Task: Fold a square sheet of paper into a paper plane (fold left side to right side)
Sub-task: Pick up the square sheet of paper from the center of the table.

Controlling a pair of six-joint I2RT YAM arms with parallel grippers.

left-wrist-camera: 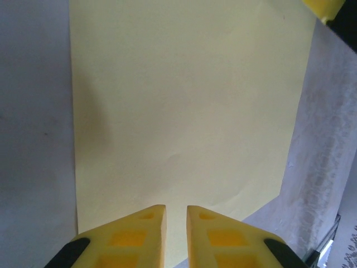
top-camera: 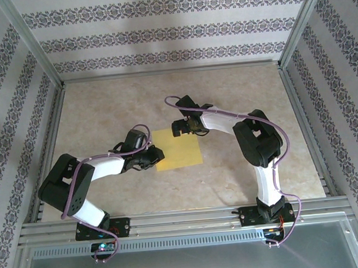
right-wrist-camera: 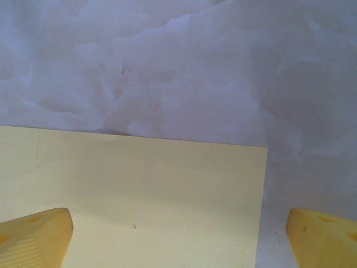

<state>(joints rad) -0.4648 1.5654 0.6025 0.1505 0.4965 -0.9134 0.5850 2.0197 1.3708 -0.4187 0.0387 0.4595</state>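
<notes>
Yellow, thin, plain square sheet of paper (top-camera: 179, 149) flat and unfolded near the middle of the beige marbled table surface (top-camera: 238, 98). At its left edge, left gripper (top-camera: 151, 158), yellow fingers (left-wrist-camera: 139, 234) narrowly apart over the paper's border. At its far edge, right gripper (top-camera: 180, 129), spread wide: one finger over paper, the other over bare table.

Left arm (top-camera: 101, 168) and right arm (top-camera: 267, 186): white links, black joints, purple cables (top-camera: 220, 111). Fingers (left-wrist-camera: 134, 234): yellow, wedge-shaped.
</notes>
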